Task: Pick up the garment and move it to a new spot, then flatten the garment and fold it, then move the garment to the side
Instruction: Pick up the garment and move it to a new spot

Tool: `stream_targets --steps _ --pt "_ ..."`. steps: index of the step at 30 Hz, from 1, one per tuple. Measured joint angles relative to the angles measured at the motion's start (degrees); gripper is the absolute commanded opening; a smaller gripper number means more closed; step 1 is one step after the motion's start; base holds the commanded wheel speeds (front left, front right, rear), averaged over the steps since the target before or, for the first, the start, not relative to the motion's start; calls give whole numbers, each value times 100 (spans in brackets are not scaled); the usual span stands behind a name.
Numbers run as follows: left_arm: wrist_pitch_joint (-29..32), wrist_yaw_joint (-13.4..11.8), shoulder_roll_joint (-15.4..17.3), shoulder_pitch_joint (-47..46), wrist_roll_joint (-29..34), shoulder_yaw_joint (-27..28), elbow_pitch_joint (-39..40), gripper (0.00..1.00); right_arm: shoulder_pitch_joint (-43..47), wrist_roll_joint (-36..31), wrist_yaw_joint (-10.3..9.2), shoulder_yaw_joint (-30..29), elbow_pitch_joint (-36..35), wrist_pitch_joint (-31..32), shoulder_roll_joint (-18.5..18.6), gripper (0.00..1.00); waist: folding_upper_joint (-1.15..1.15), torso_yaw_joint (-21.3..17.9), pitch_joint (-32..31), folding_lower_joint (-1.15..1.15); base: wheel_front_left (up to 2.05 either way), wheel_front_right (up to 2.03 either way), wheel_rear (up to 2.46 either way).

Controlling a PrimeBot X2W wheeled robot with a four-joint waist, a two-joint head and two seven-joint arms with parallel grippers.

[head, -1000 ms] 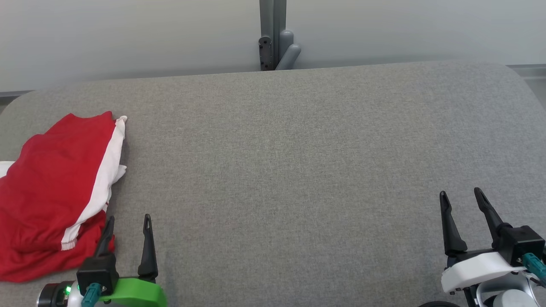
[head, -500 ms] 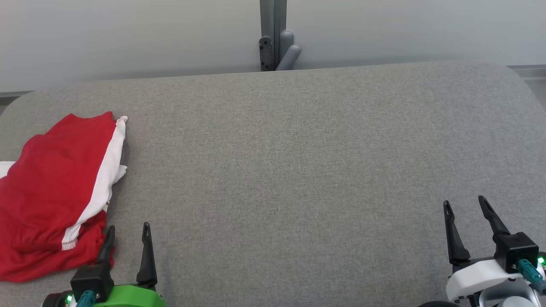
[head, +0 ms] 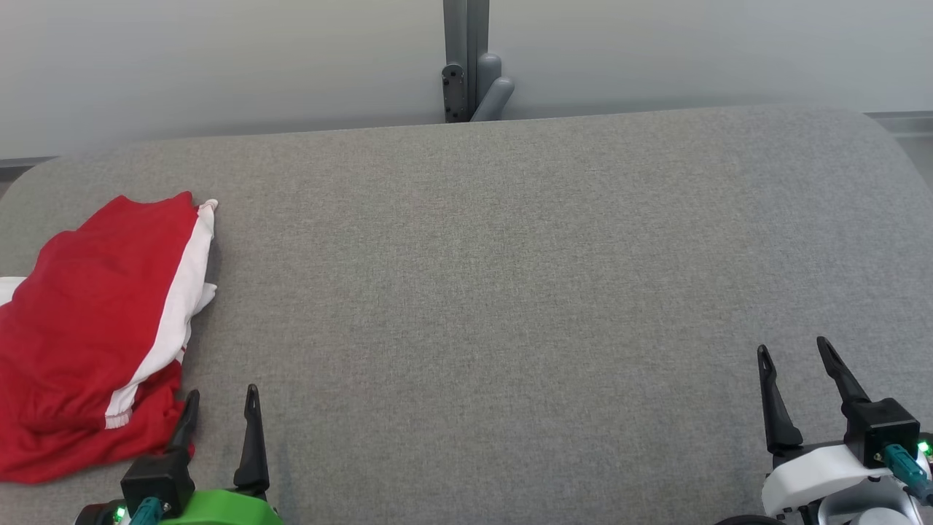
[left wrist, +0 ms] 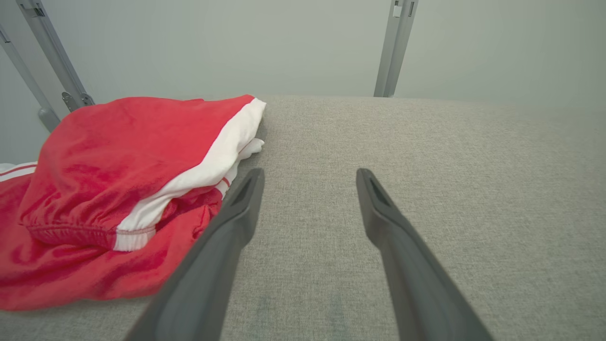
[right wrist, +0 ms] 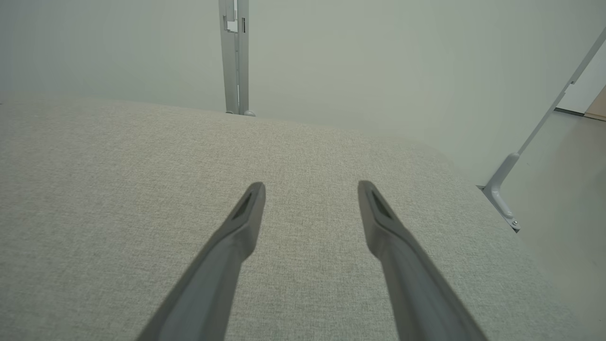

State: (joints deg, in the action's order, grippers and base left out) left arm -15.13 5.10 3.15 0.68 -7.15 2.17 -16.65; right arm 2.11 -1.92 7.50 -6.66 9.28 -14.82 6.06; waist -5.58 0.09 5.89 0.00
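While the garment (head: 95, 321) lies just where it did a second ago, a red-and-white bundle layered on itself at the left end of the table (head: 474, 292), both arms have barely moved at the table's near edge. The left gripper (head: 222, 394) sits at the table's near left, fingers spread, gripping nothing. The right gripper (head: 793, 345), at the table's near right, is likewise spread and holding nothing. That reads like hands off: not yet folded, job apparently about to begin. A grey post (head: 466, 65) stands behind the table's far edge. Nothing on the table blocks either arm.
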Motion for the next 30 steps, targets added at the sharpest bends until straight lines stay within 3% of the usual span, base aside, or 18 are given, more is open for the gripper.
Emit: stream_targets --steps 17,30 --pt "-1 53 -25 -45 69 -7 -41 100 93 31 0 -38 -24 -1 -16 100 0 149 -34 0 0 0 0" --pt "-3 -32 -34 86 23 137 -36 100 71 71 1 352 -73 -11 -79 100 0 1234 -69 0 0 0 0"
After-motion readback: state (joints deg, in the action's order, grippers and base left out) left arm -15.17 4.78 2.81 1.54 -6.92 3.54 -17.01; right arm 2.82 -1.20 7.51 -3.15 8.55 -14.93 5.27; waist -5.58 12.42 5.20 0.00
